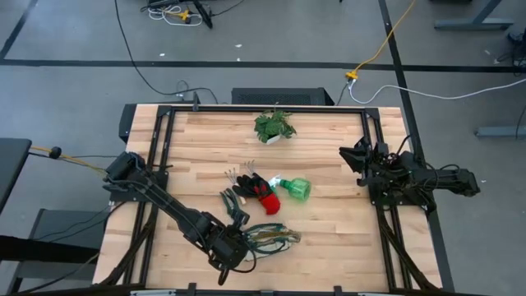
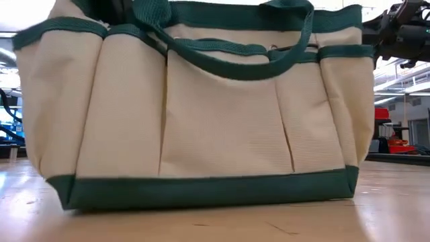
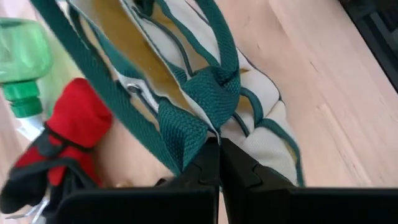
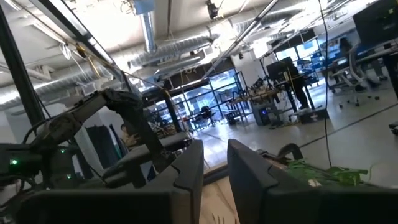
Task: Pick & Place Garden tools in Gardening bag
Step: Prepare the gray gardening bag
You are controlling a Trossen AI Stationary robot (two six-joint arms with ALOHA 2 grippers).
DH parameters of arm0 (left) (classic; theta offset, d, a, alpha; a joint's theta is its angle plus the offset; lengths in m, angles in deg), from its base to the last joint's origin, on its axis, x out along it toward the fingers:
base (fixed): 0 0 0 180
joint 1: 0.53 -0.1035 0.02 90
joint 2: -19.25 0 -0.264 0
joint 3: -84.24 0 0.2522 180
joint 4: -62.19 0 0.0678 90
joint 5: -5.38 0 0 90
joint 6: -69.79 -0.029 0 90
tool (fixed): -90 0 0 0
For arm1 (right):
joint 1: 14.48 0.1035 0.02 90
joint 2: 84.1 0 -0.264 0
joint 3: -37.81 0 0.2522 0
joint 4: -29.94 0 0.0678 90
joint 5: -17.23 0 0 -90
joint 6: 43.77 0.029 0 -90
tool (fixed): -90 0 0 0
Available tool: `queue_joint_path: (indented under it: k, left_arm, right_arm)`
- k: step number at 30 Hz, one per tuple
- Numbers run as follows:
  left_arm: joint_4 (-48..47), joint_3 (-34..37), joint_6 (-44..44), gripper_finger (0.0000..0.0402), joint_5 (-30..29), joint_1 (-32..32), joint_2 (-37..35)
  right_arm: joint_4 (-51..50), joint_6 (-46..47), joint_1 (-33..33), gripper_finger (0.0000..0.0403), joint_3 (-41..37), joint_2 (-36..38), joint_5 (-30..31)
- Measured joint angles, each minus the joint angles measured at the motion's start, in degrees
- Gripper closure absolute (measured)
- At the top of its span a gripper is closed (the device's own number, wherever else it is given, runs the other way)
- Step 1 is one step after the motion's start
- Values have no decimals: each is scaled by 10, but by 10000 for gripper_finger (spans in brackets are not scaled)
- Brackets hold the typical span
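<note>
Wooden planks of the table (image 1: 329,238) fill the high view, with grey floor and cables around it and a leafy potted plant (image 1: 274,126) near the far edge. Close to the near edge, left of centre, sits the gardening bag (image 1: 271,238), and the left gripper (image 1: 237,244) is right at it; the left wrist view shows that gripper's two dark fingers (image 3: 205,168) pressed together on the bag's green handle strap (image 3: 211,93), pinching the webbing. In the low view the bag stands upright on its base, pockets facing the camera. The tools lie just beyond the bag toward the table's middle: the red-and-black gloves (image 1: 261,191), the green spray bottle (image 1: 294,189) touching them on the right-arm side with its long axis across the table and nozzle toward the gloves, the pronged hand rake (image 1: 237,173) and the pruning shears (image 1: 233,203) beside them. The right gripper (image 1: 358,156) waits near the right edge, well apart from everything, its fingers spread with a clear gap. Since the left gripper is occupied with the strap, the free right arm looks better placed to reach the bottle, though the left is nearer the tools
</note>
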Motion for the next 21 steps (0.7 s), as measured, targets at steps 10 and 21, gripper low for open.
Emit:
queue_joint_path:
  k: [10,21]
  left_arm:
    - [10,0,4,394,10,0,3]
    - [24,-23,3,363,7,-14,3]
  right_arm:
    - [-5,49,0,328,0,-47,-55]
    - [17,19,38,328,111,-249,-96]
